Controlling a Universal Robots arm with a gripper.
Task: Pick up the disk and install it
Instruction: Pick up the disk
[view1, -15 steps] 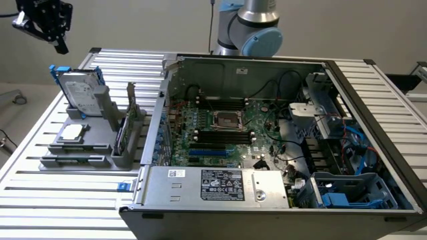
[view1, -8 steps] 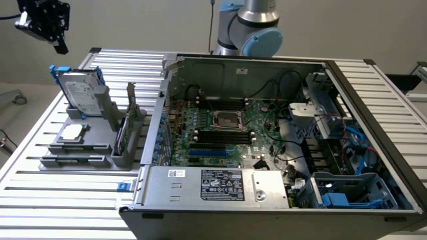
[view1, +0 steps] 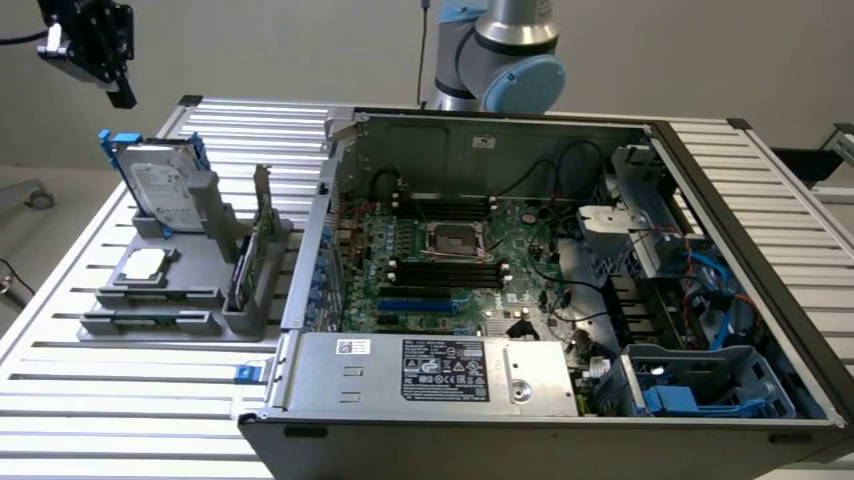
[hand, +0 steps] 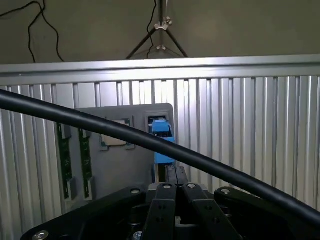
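The disk (view1: 160, 185), a silver drive with a white label in a blue carrier, stands upright in a grey holder (view1: 174, 320) at the exterior view's left. My gripper (view1: 120, 97) hangs well above it, shut, with nothing between its fingers. In the wrist view the black fingers (hand: 165, 200) are pressed together, and the disk's blue carrier edge (hand: 162, 142) shows on the holder (hand: 115, 170), apart from the fingertips.
An open computer case (view1: 534, 290) with a motherboard fills the middle of the slatted metal table (view1: 107, 400). Blue caddies (view1: 707, 385) sit in its near right corner. A small silver chip (view1: 144, 265) and an upright card (view1: 254, 240) share the holder. A black cable (hand: 100, 125) crosses the wrist view.
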